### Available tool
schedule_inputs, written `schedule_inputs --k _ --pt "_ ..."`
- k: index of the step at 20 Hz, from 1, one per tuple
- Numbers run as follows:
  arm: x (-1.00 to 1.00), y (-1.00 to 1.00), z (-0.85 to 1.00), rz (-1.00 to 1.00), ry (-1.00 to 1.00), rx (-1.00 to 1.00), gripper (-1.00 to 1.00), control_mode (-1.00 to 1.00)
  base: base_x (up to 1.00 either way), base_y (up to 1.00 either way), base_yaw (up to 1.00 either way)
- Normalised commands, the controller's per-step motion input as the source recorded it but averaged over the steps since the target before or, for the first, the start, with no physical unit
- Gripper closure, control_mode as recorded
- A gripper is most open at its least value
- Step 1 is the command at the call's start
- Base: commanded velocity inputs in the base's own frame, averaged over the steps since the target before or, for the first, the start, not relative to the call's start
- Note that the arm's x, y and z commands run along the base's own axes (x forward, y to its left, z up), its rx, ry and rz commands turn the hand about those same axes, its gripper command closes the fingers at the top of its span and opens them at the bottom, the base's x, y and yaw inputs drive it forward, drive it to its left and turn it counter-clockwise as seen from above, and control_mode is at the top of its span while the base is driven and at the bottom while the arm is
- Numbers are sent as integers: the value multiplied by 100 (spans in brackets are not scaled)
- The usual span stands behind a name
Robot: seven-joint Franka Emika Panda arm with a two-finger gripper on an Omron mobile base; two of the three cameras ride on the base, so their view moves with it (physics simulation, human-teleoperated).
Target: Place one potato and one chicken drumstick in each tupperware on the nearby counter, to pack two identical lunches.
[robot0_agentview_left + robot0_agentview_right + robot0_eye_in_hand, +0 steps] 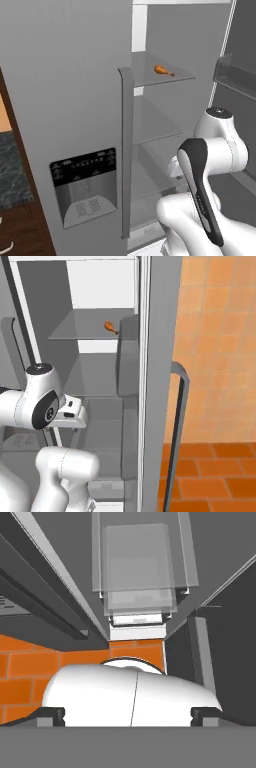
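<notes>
Fridge [60, 75] stood open, grey glass shelves [155, 120] stacked inside; the dispenser panel [84, 182] on the left door carried small print too blurred to read. One chicken drumstick [163, 70] lay on the top shelf [85, 326], toward its right front side, with the shelves below it bare. Gripper [128, 713] pointed down over the orange floor tiles [30, 662], jaws spread wide, grasping nothing.

White rounded arm [220, 150] — dark joint caps, black strip along link.
</notes>
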Motion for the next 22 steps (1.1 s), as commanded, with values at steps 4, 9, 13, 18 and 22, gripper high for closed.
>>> schedule_inputs --k 4,9,13,18,22 --pt "0 0 0 0 0 0 -100 100 51 -4 20" --pt "0 0 0 0 0 0 -100 100 0 0 0" --pt "-6 0 19 1 -20 -7 -100 -100 0 0 0" --pt "12 0 58 6 -51 -16 -100 -100 0 0 0" --pt "84 0 100 0 -40 -4 -100 -100 0 0 0"
